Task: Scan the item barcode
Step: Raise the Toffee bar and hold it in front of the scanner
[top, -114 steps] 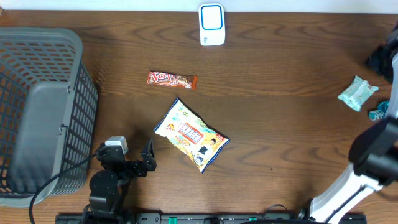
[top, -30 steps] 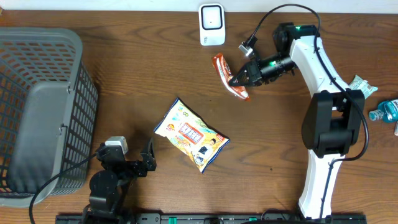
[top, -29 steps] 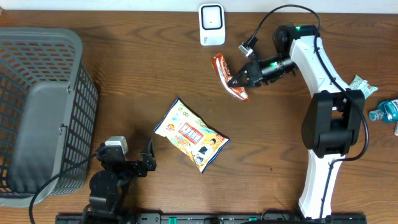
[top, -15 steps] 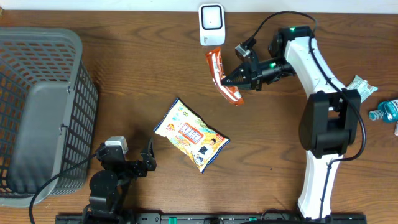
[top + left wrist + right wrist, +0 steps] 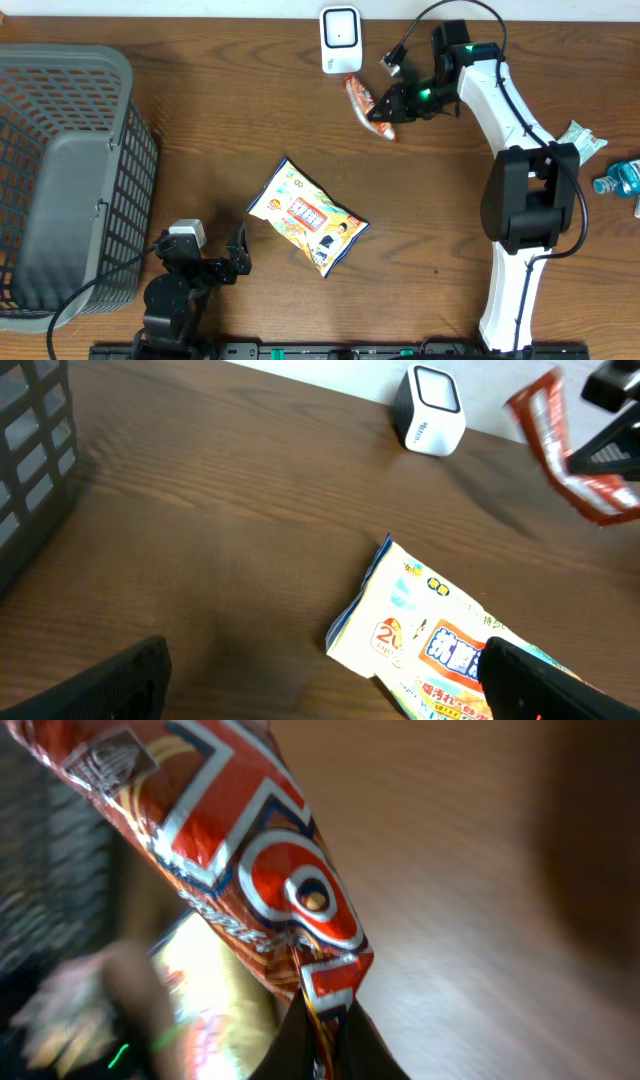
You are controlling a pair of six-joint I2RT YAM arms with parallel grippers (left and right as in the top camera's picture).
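Observation:
A red candy bar (image 5: 364, 102) hangs in the air just below and right of the white scanner (image 5: 341, 40), its upper end close to the scanner. My right gripper (image 5: 384, 113) is shut on the bar's middle. In the right wrist view the wrapper (image 5: 260, 870) rises from the pinched fingers (image 5: 322, 1040). My left gripper (image 5: 238, 258) rests open near the front edge, left of a yellow snack bag (image 5: 308, 217). In the left wrist view its gripper (image 5: 325, 690) has nothing between the fingers, and the bag (image 5: 440, 650), scanner (image 5: 430, 410) and bar (image 5: 560, 450) show beyond.
A grey mesh basket (image 5: 60, 180) fills the left side of the table. A pale green packet (image 5: 575, 150) and a small blue bottle (image 5: 620, 180) lie at the right edge. The right arm stretches across the table's right half.
The right gripper picked the candy bar off the table and, over the last second, carried it up toward the scanner, turning it. The left arm has not moved.

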